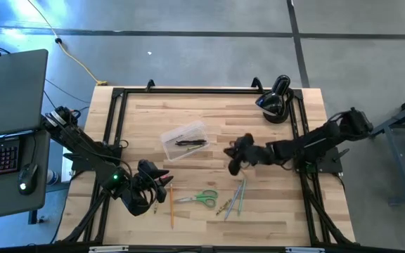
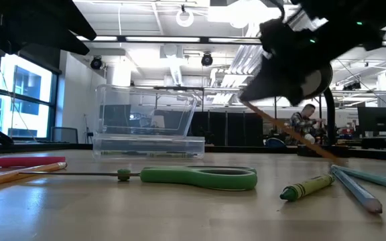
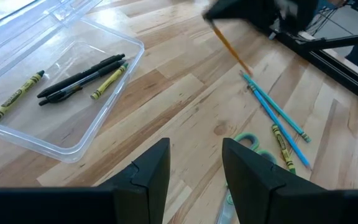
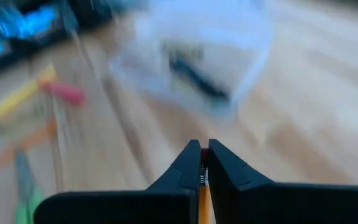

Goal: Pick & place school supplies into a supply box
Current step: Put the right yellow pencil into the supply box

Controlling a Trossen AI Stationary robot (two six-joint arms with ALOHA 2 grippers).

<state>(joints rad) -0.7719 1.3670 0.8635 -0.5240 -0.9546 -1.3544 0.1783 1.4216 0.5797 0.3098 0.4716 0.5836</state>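
A: Risk first, going from the left. The left gripper (image 1: 162, 180) waits with its fingers apart and nothing between them at the near left of the table (image 1: 287, 211), just left of the orange pencil (image 1: 171, 209) and the green-handled scissors (image 1: 201, 198). It's no threat unless it drifts into them.

B: And the supply box (image 1: 184, 140)?

A: It sits left of centre, toward the far side, with dark pens (image 3: 79, 79) and crayons inside. Right of it hangs the right gripper (image 1: 235, 163), clenched on a pencil (image 2: 288, 132) by its eraser end, the shaft slanting down toward the table.

B: So a grip at one end?

A: Yes. I'd judge the pencil could swing or slip, and its low tip could catch the box wall, nudging the light box or dropping short. The blue pencils (image 1: 239, 195) and green crayon (image 2: 307, 187) lie near right, underneath its path.
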